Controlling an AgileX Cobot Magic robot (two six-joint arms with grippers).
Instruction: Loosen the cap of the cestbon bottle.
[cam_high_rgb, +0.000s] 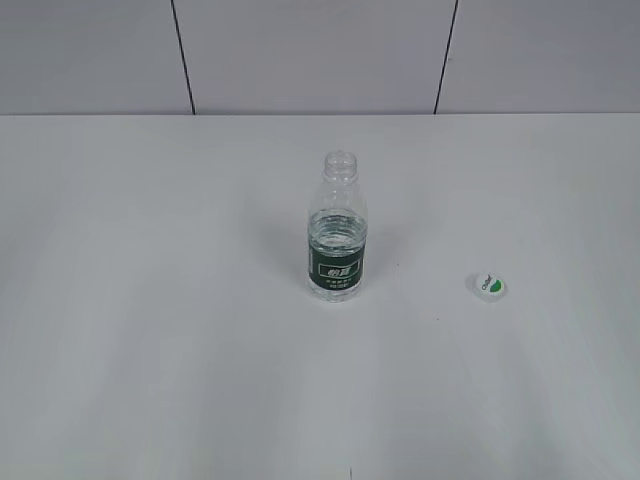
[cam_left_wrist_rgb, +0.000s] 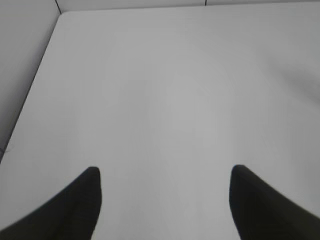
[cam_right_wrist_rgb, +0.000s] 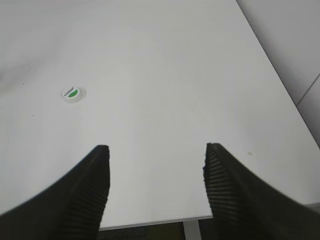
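The cestbon bottle (cam_high_rgb: 337, 232), clear ribbed plastic with a dark green label, stands upright mid-table with its mouth open and no cap on it. The cap (cam_high_rgb: 487, 286), white with a green patch, lies flat on the table to the bottle's right; it also shows in the right wrist view (cam_right_wrist_rgb: 72, 93). Neither gripper appears in the exterior view. My left gripper (cam_left_wrist_rgb: 165, 172) is open and empty over bare table; the bottle is out of its view. My right gripper (cam_right_wrist_rgb: 155, 150) is open and empty near the table's front edge, well short of the cap.
The white table (cam_high_rgb: 150, 300) fills the scene, with a grey panelled wall (cam_high_rgb: 300, 50) behind it. The table's right edge (cam_right_wrist_rgb: 272, 70) and front edge (cam_right_wrist_rgb: 150, 221) show in the right wrist view, its left edge (cam_left_wrist_rgb: 35, 85) in the left wrist view.
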